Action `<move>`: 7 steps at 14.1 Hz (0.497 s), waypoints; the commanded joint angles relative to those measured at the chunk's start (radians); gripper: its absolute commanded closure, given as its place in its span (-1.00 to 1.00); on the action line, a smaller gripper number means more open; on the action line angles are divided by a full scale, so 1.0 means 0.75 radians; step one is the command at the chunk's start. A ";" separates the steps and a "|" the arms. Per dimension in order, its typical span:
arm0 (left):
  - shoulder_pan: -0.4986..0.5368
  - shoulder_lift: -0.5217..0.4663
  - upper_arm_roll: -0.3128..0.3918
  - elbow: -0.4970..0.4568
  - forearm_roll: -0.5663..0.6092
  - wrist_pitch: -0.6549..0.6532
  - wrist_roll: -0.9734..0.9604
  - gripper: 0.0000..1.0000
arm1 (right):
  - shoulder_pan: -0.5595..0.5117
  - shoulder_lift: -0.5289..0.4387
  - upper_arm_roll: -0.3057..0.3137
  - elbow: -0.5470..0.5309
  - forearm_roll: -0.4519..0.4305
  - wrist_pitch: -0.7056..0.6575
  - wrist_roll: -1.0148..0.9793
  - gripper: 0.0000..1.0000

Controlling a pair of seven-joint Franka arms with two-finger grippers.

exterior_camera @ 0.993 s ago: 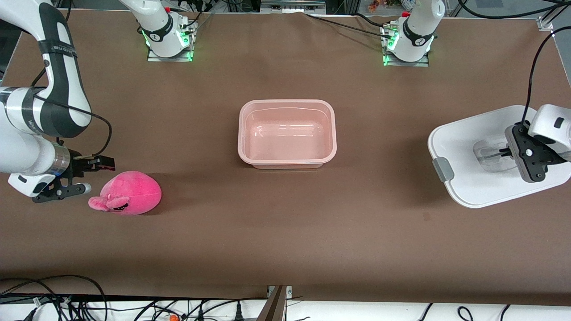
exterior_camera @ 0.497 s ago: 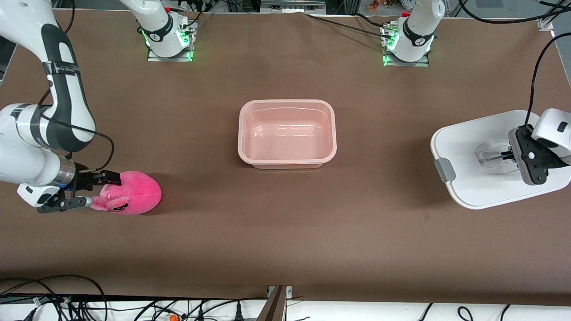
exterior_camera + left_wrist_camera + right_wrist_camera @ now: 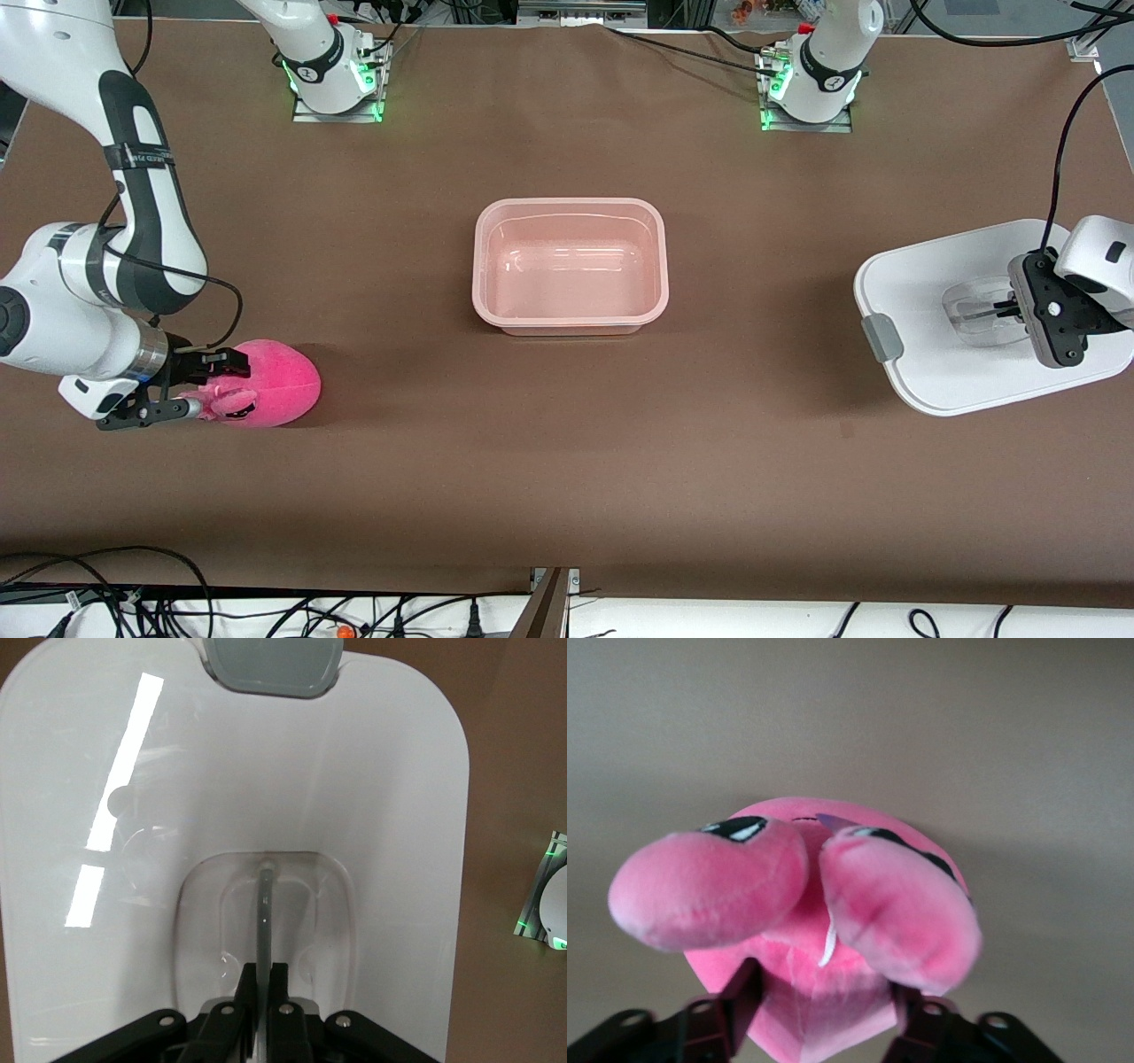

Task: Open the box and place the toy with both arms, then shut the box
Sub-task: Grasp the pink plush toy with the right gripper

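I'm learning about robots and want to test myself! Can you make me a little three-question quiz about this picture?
1. True or false: the lid is on the box.
2. What is the right gripper closing around? A) the toy B) the lid C) a cable
3. Fill in: the left gripper is shut on the lid's ____.

Key: 1. False, the left gripper holds the lid up above the table, and the box stands open. 2. A, the pink toy. 3. handle.
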State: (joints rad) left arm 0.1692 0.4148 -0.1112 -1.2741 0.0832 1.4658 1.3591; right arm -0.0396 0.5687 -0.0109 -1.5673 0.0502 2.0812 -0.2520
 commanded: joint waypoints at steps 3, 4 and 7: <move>-0.003 0.001 -0.007 0.034 -0.001 -0.019 0.025 1.00 | -0.011 0.001 0.012 0.010 0.019 -0.004 -0.071 1.00; -0.003 0.001 -0.005 0.034 0.002 -0.019 0.025 1.00 | -0.011 -0.001 0.014 0.016 0.023 -0.004 -0.103 1.00; -0.003 0.001 -0.007 0.034 -0.001 -0.019 0.025 1.00 | -0.008 -0.028 0.035 0.024 0.027 -0.073 -0.108 1.00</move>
State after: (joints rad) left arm 0.1689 0.4148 -0.1154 -1.2739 0.0832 1.4658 1.3590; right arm -0.0395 0.5672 -0.0057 -1.5616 0.0512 2.0736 -0.3052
